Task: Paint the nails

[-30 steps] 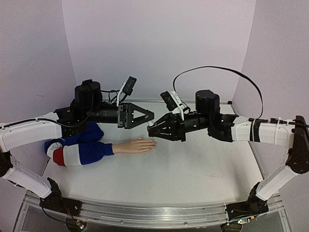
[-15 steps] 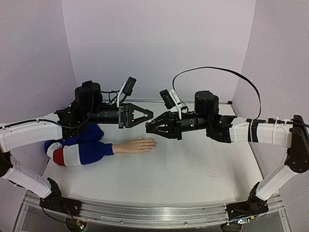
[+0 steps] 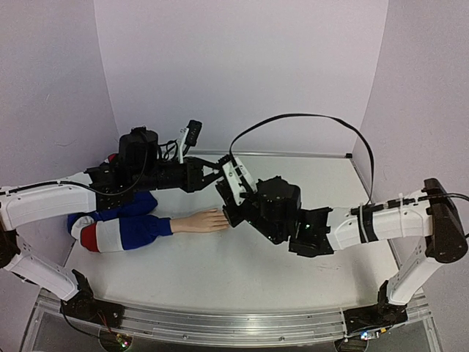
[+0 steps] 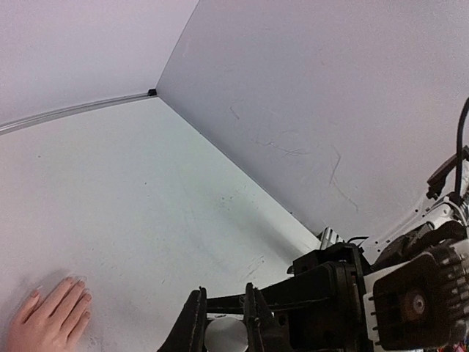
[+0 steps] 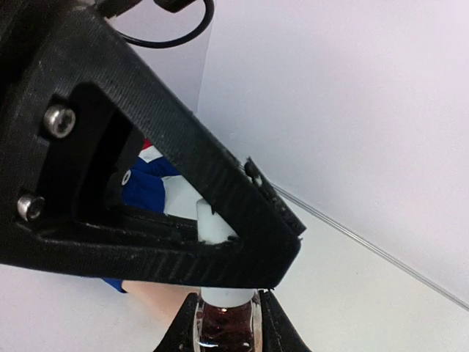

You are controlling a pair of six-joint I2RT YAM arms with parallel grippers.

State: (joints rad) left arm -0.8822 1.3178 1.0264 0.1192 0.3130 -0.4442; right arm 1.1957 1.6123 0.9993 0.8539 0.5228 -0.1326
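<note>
As the right gripper (image 5: 227,324) clasps the bottle (image 5: 226,336), the nails (image 4: 80,292) lie beside it

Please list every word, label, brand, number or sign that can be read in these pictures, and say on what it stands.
None can be read.
The polish bottle in the right gripper shows dark red liquid and no label; its white cap, in the left gripper, is plain.
The striped sleeve carries no lettering.
</note>
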